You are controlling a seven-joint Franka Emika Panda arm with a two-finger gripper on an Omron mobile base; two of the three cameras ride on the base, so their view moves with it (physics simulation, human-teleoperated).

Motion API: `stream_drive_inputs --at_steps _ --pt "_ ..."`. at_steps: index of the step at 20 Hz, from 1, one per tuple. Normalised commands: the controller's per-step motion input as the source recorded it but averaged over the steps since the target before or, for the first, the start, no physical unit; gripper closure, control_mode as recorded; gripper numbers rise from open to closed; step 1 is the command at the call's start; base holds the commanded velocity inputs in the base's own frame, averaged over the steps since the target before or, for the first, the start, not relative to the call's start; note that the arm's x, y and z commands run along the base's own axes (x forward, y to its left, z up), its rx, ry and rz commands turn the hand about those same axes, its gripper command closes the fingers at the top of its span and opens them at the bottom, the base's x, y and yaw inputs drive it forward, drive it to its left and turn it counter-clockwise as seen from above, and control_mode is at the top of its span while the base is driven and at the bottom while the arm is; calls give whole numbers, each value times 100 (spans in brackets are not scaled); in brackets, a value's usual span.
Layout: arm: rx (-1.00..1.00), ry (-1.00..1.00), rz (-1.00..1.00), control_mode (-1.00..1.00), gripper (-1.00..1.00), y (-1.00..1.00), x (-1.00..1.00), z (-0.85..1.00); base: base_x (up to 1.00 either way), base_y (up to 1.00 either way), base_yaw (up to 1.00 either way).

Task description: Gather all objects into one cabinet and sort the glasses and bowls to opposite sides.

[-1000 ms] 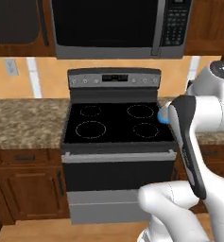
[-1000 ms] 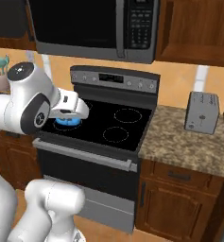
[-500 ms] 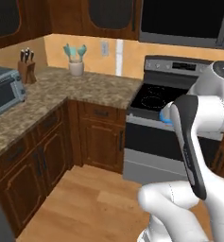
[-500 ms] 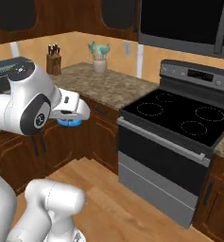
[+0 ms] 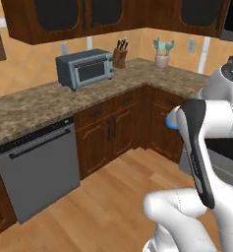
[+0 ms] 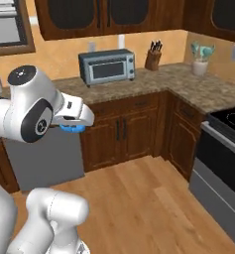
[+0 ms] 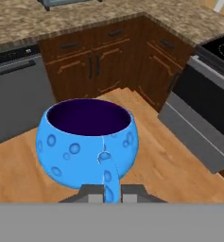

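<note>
The gripper (image 7: 105, 193) is pinched tight on the handle of a blue cup (image 7: 87, 139) (dark inside), upright above the wood floor (image 7: 146, 156).

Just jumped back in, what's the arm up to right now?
The white arm's pincer is shut on the handle of a small round bright-blue cup with a dark inside, carrying it upright above the wooden floor, away from any counter. The cup also peeks out by the arm in the base views. Ahead stand the granite counter with a grey toaster oven, and the dark reddish-brown wall cabinets above, doors closed.
</note>
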Motion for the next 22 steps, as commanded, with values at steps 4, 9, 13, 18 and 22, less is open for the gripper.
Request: stream_drive_inputs --at_steps 4,9,13,18,22 --pt "0 0 0 100 100 0 0 0 -100 2 72" --pt "0 0 0 100 100 0 0 0 -100 21 70" --pt "0 0 0 100 100 0 0 0 -100 11 70" --pt "0 0 0 100 100 0 0 0 -90 6 72" --pt "0 0 0 100 100 0 0 0 -54 0 77"
